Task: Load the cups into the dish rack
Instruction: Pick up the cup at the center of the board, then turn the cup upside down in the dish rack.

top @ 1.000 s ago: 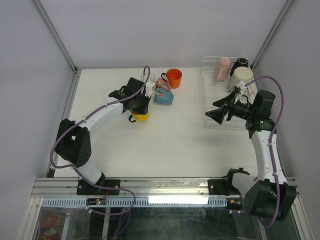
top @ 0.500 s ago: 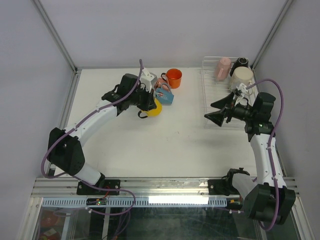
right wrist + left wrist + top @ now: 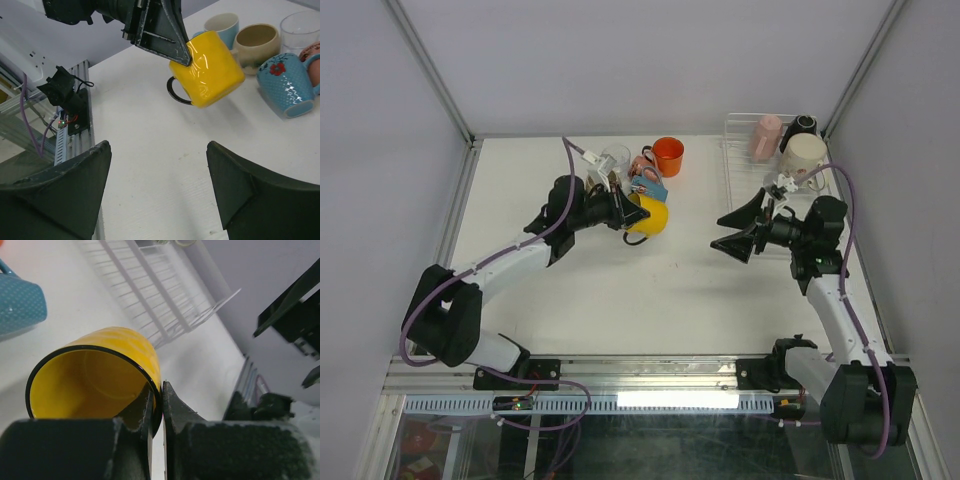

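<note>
Left hand [image 3: 620, 210] pinched the yellow mug [image 3: 651, 216] by its rim, aloft near centre. Right hand [image 3: 735, 232] wide, empty, at 3 o'clock. Prob. handover; next needed right gripping mug body, then rack [image 3: 728, 170] at 1 o'clock.

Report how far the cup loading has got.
Done: pink cup, black cup and beige cup in the dish rack. In hand: left gripper holds the yellow mug by its rim, lifted; right gripper open, empty. Left: orange mug, blue dotted mug, glass tumbler and others on the table.
</note>
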Robot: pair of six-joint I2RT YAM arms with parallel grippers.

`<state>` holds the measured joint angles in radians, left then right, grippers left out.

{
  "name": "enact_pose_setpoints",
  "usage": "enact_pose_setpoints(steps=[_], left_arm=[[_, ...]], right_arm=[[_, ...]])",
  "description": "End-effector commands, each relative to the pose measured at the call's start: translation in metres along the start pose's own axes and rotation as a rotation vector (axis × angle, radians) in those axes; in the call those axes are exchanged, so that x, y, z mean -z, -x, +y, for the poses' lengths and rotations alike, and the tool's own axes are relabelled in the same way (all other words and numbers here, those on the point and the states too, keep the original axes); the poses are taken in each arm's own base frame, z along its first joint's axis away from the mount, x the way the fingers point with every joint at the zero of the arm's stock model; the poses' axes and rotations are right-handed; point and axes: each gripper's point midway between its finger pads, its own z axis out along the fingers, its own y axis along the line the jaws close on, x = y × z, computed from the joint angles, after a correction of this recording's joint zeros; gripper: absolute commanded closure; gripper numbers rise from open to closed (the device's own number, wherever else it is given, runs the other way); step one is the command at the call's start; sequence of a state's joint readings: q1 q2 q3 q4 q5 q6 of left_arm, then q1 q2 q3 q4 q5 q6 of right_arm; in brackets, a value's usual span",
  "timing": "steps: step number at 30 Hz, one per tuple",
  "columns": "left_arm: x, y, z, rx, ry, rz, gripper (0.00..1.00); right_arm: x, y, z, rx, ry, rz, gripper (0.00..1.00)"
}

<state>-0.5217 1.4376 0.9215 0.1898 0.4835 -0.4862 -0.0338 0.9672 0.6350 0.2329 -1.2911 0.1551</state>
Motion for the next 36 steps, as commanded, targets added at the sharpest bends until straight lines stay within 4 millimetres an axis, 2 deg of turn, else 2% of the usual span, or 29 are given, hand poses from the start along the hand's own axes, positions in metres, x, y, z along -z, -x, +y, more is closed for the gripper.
enact_pose_setpoints(steps=[1,6,12,15,19,28,30,36], left_arm=[[0.032,0.085,-0.082,0.042,-0.330,-0.384,1.00],[0.063,0.104,-0.101,0.210,-0.451,-0.584,1.00],[0.092,0.110,-0.113,0.327,-0.503,-0.786,1.00],[0.098,0.111,-0.123,0.352,-0.539,-0.837,1.00],[0.104,0.114,-0.146,0.343,-0.625,-0.877,1.00],[0.103,0.116,-0.184,0.322,-0.722,-0.902,1.00],[0.089,0.109,-0.186,0.336,-0.724,-0.878,1.00],[0.075,0.102,-0.207,0.326,-0.782,-0.852,1.00]], right_arm=[[-0.013,0.008,0.003,0.017,0.028,-0.046,0.19],[-0.018,0.005,0.002,-0.016,0.034,-0.069,0.15],[-0.023,0.007,0.007,-0.019,0.053,-0.087,0.11],[-0.024,0.008,0.008,-0.055,0.048,-0.099,0.05],[-0.027,0.005,0.022,-0.066,0.120,-0.073,0.05],[-0.032,0.013,0.024,-0.108,0.094,-0.119,0.05],[-0.032,0.015,0.028,-0.093,0.098,-0.136,0.05],[-0.034,0.017,0.035,-0.098,0.110,-0.152,0.05]])
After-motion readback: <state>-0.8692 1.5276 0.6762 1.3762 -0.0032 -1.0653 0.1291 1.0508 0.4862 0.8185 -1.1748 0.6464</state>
